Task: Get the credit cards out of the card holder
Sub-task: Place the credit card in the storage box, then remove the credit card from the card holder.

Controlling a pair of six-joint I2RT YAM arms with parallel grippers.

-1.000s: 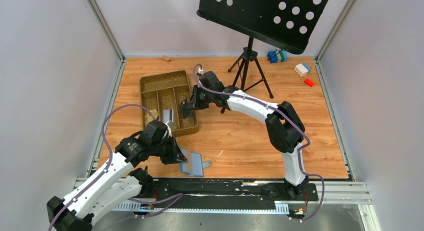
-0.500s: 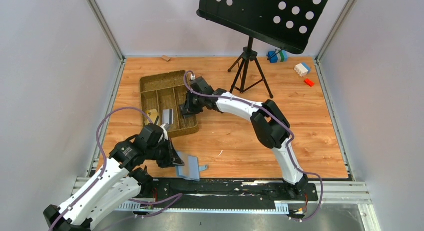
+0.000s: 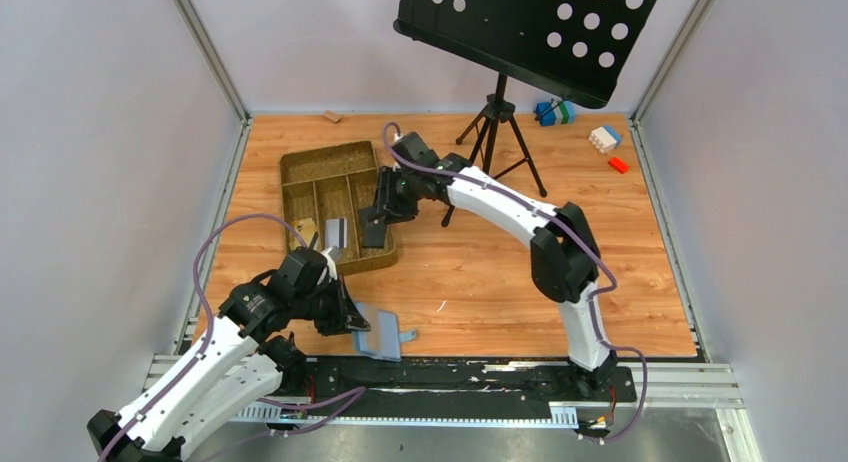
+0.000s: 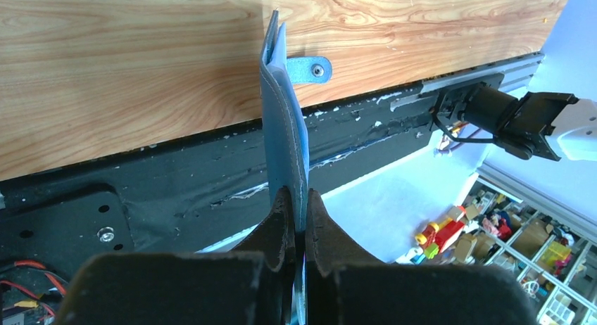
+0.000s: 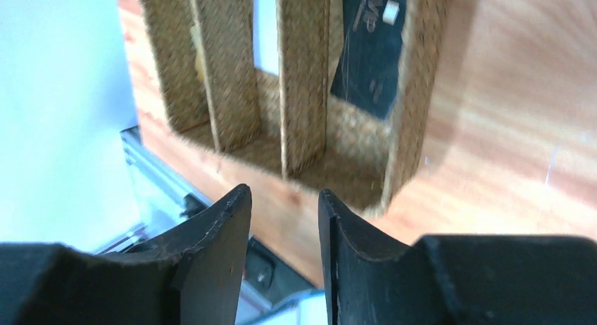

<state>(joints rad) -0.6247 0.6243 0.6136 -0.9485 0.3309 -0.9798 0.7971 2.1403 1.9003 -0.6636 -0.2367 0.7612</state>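
Seemingly, black card (image 5: 369, 51) and grey card (image 3: 337, 230) are laid in the tray (image 3: 325, 152), the card holder (image 4: 285, 128) is clamped by left fingers (image 4: 278, 223), and right fingers (image 5: 218, 230) are parted, empty.

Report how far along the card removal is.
Done: the black card and grey card lie in the brown tray, out of the card holder. In hand: the left gripper pinches the holder on edge; the right gripper hangs open and empty over the tray. Left: likely only setting the holder down; whether more cards sit inside cannot be seen.
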